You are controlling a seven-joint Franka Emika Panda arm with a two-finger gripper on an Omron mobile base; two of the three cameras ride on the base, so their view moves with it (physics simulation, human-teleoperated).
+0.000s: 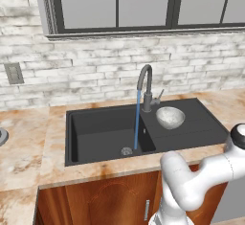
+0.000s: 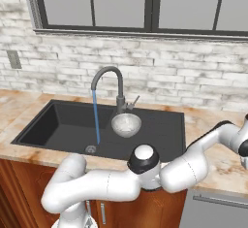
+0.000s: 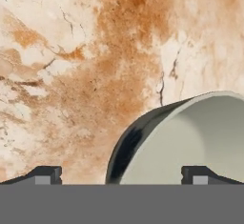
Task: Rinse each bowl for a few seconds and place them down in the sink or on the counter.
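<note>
Right up close in the hand view, the claw (image 3: 121, 175) hangs over the marbled desk (image 3: 71, 75) with its two dark tips spread wide, nothing pinched between them. One tip sits over bare beige-and-orange stone, the other over the pale inside of a bowl (image 3: 190, 137). That bowl lies on the desk, its rim curving between the tips and its dark shadowed edge toward the open stone; whether a tip touches it, I cannot tell.

Pulling back, the white arm (image 2: 111, 183) sweeps from the base across the front of the brown cabinets (image 1: 105, 200) and reaches out to the right over the desk beside the sink.

Next comes the black sink (image 1: 95, 133). Its deep basin is on the left, with a drain (image 1: 126, 151) in the floor. A thin blue stream of water (image 1: 137, 118) drops from the spout straight down to land just beside that drain. On the flat shallow section to the right sits the second bowl (image 1: 170, 117), upright, speckled grey inside, just beside the foot of the grey gooseneck tap (image 1: 146, 87) and clear of the stream.

Behind it all, a whitewashed brick wall (image 1: 95, 71), a wall socket (image 1: 14, 73) at far left, and a dark-framed window (image 1: 143, 4) above.
</note>
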